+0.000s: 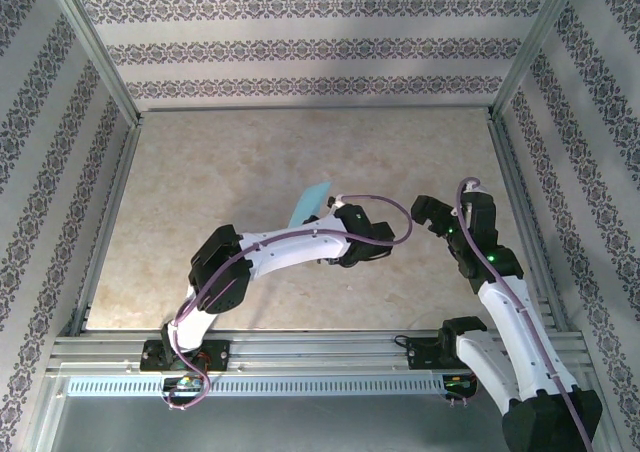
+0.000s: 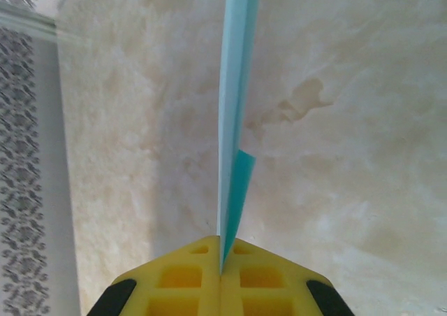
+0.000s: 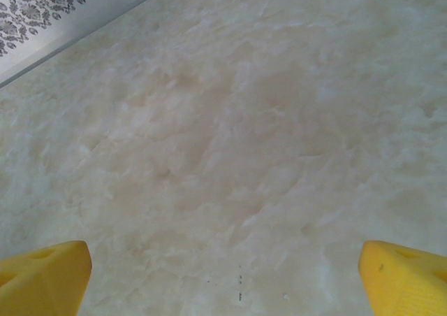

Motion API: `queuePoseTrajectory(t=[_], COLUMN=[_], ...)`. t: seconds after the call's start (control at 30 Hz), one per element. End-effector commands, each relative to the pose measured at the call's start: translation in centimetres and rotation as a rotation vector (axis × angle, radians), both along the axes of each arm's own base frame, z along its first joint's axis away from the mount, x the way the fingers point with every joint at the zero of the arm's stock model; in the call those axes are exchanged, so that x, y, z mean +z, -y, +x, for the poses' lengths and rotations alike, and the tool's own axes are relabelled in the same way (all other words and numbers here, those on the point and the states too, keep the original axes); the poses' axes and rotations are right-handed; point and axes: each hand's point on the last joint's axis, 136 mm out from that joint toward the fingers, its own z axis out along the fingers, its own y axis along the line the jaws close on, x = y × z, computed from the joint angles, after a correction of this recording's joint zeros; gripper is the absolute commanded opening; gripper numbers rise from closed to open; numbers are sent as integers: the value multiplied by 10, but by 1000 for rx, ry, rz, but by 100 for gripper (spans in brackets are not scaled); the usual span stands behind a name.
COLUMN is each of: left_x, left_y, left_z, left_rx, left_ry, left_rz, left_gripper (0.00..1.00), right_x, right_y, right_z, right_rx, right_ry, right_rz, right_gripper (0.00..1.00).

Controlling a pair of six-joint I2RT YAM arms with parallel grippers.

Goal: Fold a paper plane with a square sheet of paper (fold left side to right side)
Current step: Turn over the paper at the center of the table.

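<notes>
The turquoise-blue paper (image 1: 312, 204) is folded into a narrow, dart-like paper plane and held above the middle of the table. My left gripper (image 1: 332, 217) is shut on its near end. In the left wrist view the paper plane (image 2: 232, 85) is seen edge-on, running straight up from the closed yellow fingers (image 2: 181, 277) of the left gripper (image 2: 222, 252), with a darker fold layer on its right side. My right gripper (image 1: 422, 212) hovers a short way to the right of the left one, apart from the paper. In the right wrist view the right gripper (image 3: 223, 288) is open, with bare table between its yellow fingertips (image 3: 42, 281).
The beige marbled tabletop (image 1: 230, 162) is enclosed by aluminium frame rails (image 1: 110, 232) and patterned walls (image 1: 300, 47) on three sides. The arms' bases sit on the slotted rail (image 1: 300, 352) at the near edge.
</notes>
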Motion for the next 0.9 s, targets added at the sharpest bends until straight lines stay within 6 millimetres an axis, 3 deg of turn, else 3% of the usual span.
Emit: queuePoseTrajectory(t=[0.0, 0.17, 0.5, 0.63, 0.73, 0.87], left_x=[-33, -63, -90, -96, -99, -98], left_y=[-2, 4, 32, 42, 48, 58], left_z=[-6, -4, -3, -3, -3, -1], left_rx=[116, 181, 212, 211, 212, 200], left_ry=[-88, -177, -270, -292, -309, -322], left_rz=[-102, -228, -424, -478, -511, -576], left_gripper=[0, 0, 9, 16, 26, 31], right_x=[-4, -7, -16, -16, -17, -18], right_y=[8, 7, -1, -5, -6, -10], right_z=[-4, -4, -1, 0, -1, -1], right_rx=[-20, -10, 35, 54, 61, 80], right_ry=[-6, -13, -35, -39, -43, -47], right_rz=[-29, -22, 11, 18, 21, 35], right_gripper=[98, 98, 98, 98, 98, 98])
